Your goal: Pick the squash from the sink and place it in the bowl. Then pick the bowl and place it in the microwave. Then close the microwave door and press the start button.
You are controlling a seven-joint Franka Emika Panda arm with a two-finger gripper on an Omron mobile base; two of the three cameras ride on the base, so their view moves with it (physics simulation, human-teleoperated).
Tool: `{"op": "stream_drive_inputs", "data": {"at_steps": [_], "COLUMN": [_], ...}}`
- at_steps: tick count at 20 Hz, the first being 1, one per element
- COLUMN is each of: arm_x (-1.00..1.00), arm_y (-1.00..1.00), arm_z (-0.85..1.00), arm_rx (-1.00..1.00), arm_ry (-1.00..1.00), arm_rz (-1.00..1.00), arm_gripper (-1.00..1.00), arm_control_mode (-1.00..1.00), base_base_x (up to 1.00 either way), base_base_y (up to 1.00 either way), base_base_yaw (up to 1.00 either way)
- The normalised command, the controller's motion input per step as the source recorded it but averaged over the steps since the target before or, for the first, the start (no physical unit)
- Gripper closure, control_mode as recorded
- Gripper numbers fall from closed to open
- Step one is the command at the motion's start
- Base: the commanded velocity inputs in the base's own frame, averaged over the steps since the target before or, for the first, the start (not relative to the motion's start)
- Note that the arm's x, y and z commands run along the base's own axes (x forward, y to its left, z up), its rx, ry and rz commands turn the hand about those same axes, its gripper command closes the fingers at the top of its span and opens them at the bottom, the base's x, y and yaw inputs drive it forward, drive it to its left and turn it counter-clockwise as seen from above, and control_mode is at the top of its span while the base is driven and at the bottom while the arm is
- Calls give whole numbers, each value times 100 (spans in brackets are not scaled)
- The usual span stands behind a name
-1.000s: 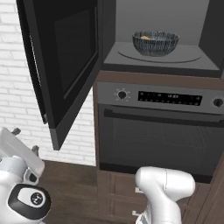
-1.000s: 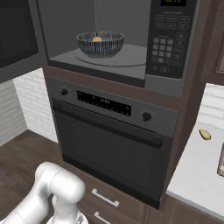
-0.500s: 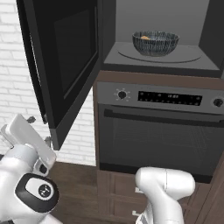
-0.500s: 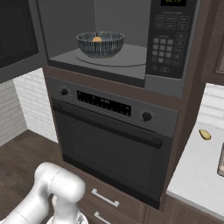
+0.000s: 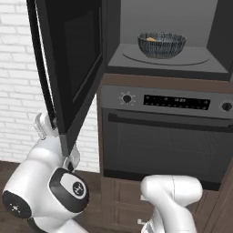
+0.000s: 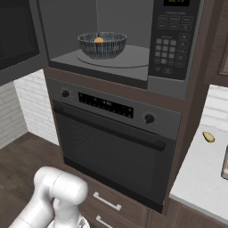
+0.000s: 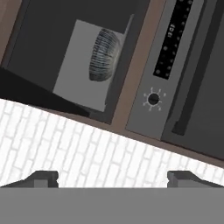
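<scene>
Inside the microwave [image 6: 133, 67] we see the bowl [image 6: 102, 44] holding the squash [image 6: 99, 40], while our empty gripper [image 7: 113, 177], fingers spread wide, sits low behind the open door [image 5: 68, 68], which swings rightward to close.

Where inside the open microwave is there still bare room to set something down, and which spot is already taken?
The middle of the turntable is crowded: the bowl with the squash sits there. Free patches are the microwave floor between bowl and keypad panel, and the strip in front of the bowl, toward the microwave door.
</scene>
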Motion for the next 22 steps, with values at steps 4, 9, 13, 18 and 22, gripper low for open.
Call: {"op": "stream_drive_inputs", "data": {"at_steps": [4,9,13,18,22], "arm_x": [-55,-67,-32,-15,-11], "arm_y": [-82,-86,-99,-100,-100], "arm_z": [30,41,46,49,36], "arm_rx": [16,13,18,23,25], "arm_ry": [-18,-31,-18,-5,0], "arm_rz": [-4,-12,-14,-13,-11], "arm_gripper": [-100,-100,-100,-100,-100], "arm_control_mode": [-100,-100,-100,-100,-100], "base_base_x": [0,0,0,0,0], "base_base_y": [0,0,0,0,0], "base_base_yaw": [0,0,0,0,0]}}
